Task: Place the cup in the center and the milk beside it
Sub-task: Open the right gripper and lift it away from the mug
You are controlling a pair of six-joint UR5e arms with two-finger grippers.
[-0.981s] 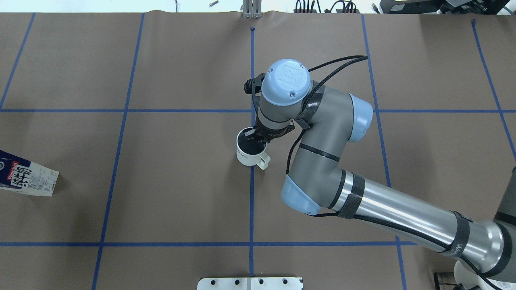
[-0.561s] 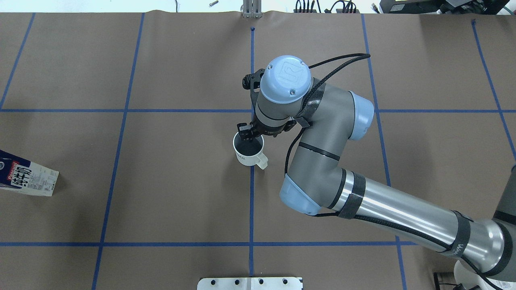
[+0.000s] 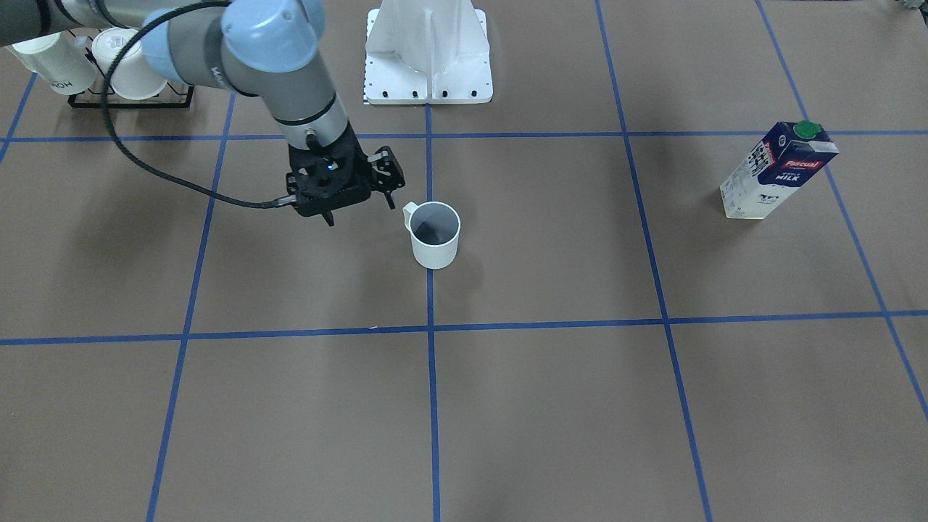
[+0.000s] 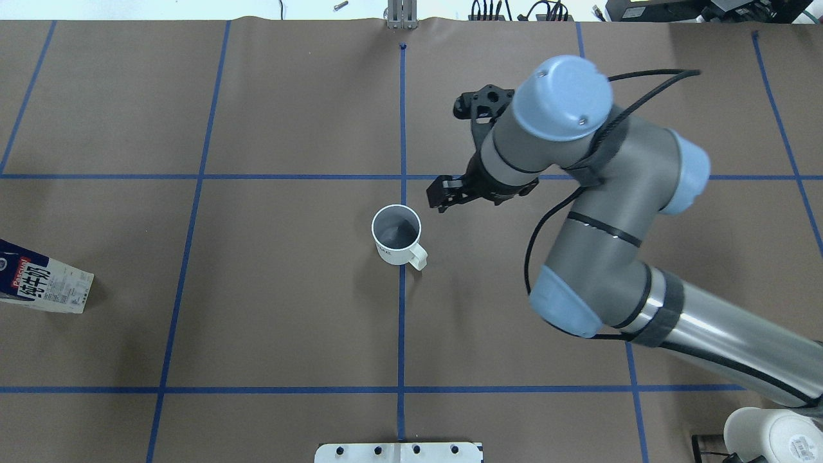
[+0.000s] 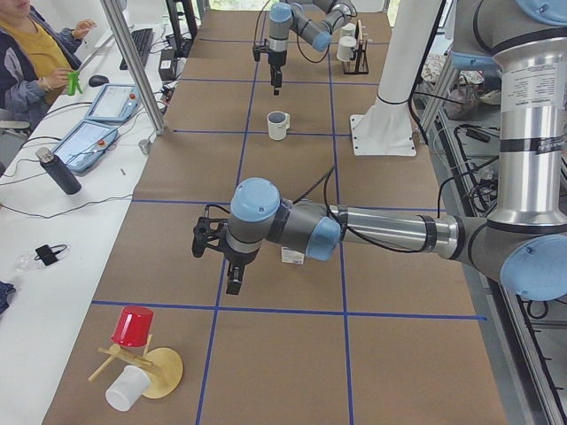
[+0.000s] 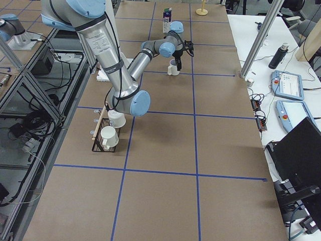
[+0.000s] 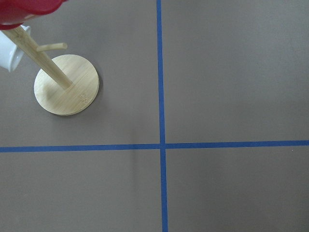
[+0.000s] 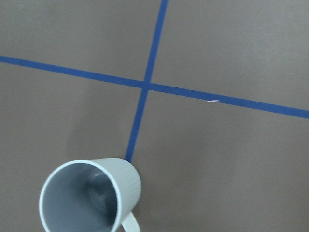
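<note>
The cup (image 4: 397, 235), a plain white mug with a grey inside, stands upright and free on the centre tape line; it also shows in the front view (image 3: 434, 233) and the right wrist view (image 8: 89, 198). My right gripper (image 4: 442, 195) hovers open and empty just to the cup's right, also seen in the front view (image 3: 388, 181). The milk (image 4: 42, 283), a navy and white carton, stands at the far left edge, upright in the front view (image 3: 779, 170). My left gripper (image 5: 233, 282) hangs over the table near the milk; I cannot tell whether it is open.
A wooden mug tree (image 7: 66, 84) with a red cup (image 5: 133, 326) stands at the table's left end. A black rack with white cups (image 3: 109, 69) sits at the robot's right. The white mount base (image 3: 428, 54) is at the near middle edge.
My right gripper let go of the cup's rim, rose and moved off to the right. The cup now stands alone on the centre line.
</note>
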